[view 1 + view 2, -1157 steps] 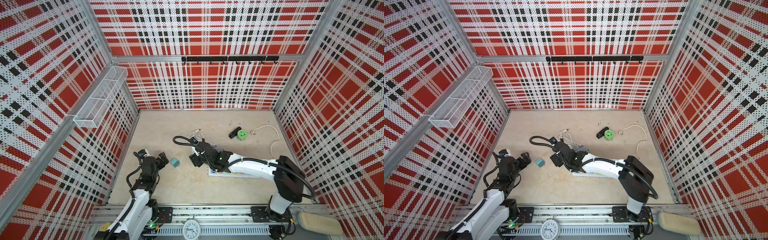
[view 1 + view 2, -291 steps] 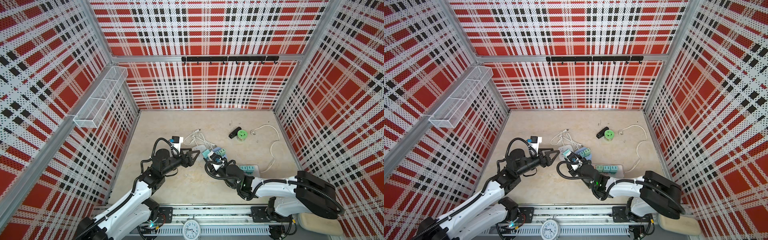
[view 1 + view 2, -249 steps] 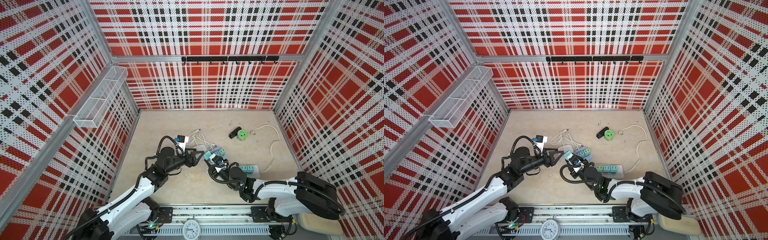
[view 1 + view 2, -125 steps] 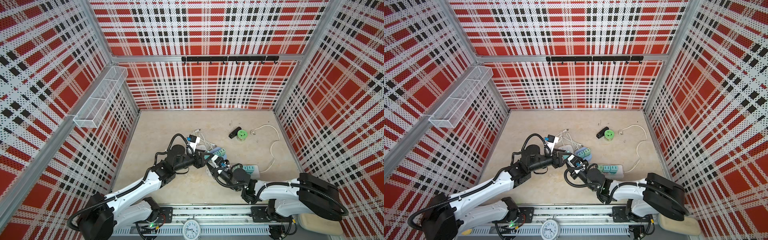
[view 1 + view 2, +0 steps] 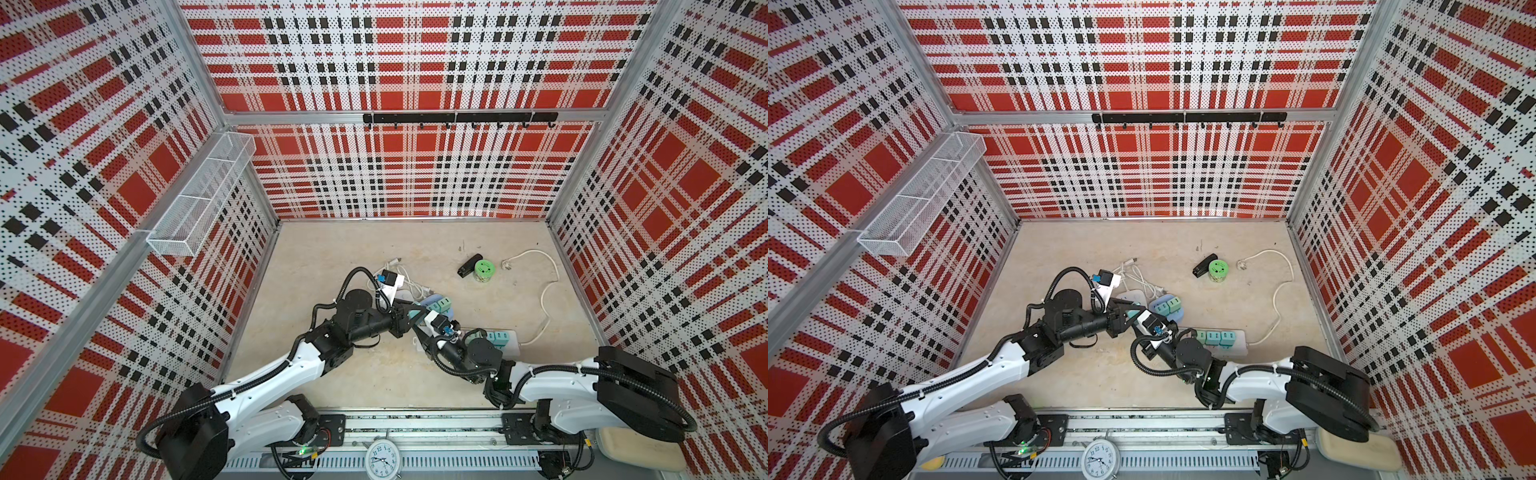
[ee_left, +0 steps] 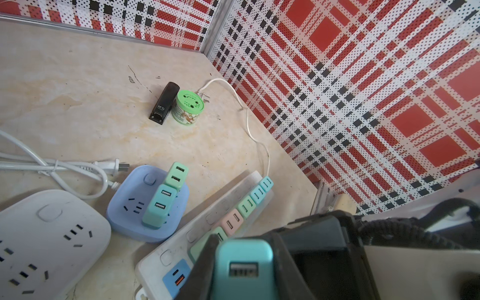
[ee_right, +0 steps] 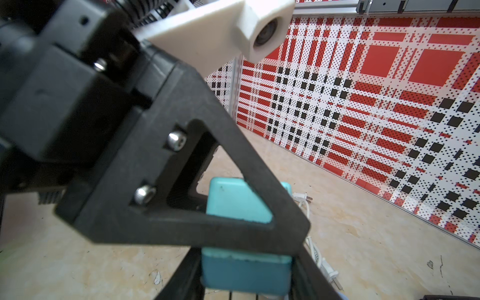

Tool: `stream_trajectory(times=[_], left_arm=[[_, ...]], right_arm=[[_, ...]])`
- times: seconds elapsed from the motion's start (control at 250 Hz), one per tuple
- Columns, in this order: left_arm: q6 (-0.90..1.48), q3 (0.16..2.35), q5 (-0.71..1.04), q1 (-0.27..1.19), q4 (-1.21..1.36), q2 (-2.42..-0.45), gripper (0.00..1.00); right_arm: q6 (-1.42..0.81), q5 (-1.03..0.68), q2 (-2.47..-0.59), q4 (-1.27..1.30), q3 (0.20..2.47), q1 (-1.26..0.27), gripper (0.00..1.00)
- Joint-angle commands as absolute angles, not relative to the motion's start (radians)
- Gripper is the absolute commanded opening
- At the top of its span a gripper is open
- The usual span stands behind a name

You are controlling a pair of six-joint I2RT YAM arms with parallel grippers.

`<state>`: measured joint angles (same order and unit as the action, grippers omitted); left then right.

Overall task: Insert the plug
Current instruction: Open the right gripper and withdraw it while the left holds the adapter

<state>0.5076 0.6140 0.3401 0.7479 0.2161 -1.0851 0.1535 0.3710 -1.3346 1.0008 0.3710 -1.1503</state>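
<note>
1. Red, white and black plaid panels wall in a beige counter (image 5: 519, 232), seen from above and from both wrist cameras.
2. Mid-counter, the two arms meet tip to tip near one end of a long white power strip (image 6: 223, 197), which carries a row of small chargers (image 6: 245, 206).
3. The plug (image 6: 243, 267), a teal charger block, is held between the arms, clear of every socket.
4. The left end effector (image 5: 409, 316) is clamped narrowly on the plug, a dark finger on each side. The plug's USB port faces the left wrist camera.
5. The right end effector (image 7: 248, 257) has its fingers flanking the same plug. Whether they grip it or stand just clear cannot be told.
6. This looks like a hand-over between the arms, with insertion not yet begun.
7. The next move likely calls for the right fingers to draw clear. The left arm would then turn the prongs toward a free socket on the strip, the blue socket block (image 6: 130, 207) or the white socket block (image 6: 39, 233), and press straight in. The prongs are hidden, so their alignment cannot be judged.
</note>
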Motion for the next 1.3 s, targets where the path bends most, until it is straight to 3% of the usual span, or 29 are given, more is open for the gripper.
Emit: stream_trajectory(times=[0.0,0.072,0.164,0.44,0.52,0.744,1.0,1.297], left_arm=[[0.479,0.647,0.334,0.751,0.244,-1.085,0.0],[0.437,0.651,0.341,0.735,0.232,-1.075,0.0],[0.361,0.633,0.319,0.695,0.228,-1.051,0.0],[0.077,0.547,0.294,0.55,0.228,-1.01,0.0],[-0.011,0.537,0.36,0.536,0.23,-1.031,0.0],[-0.156,0.526,0.409,0.53,0.305,-1.175,0.0],[-0.112,0.526,0.537,0.483,0.654,-1.464,0.0],[0.03,0.553,0.689,0.415,1.073,-1.751,0.0]], right_arm=[[0.162,0.385,-1.308,1.078,0.356,-1.157,0.75],[0.163,0.401,-1.303,1.078,0.354,-1.157,0.89],[0.17,0.42,-1.285,1.078,0.343,-1.157,1.0],[0.23,0.557,-1.175,1.086,0.284,-1.151,1.0],[0.244,0.595,-1.136,1.083,0.267,-1.132,1.0],[0.093,0.549,-0.948,0.91,0.204,-0.941,1.0],[-0.016,0.55,-0.751,0.693,0.154,-0.758,1.0],[-0.084,0.556,-0.676,0.59,0.108,-0.598,1.0]])
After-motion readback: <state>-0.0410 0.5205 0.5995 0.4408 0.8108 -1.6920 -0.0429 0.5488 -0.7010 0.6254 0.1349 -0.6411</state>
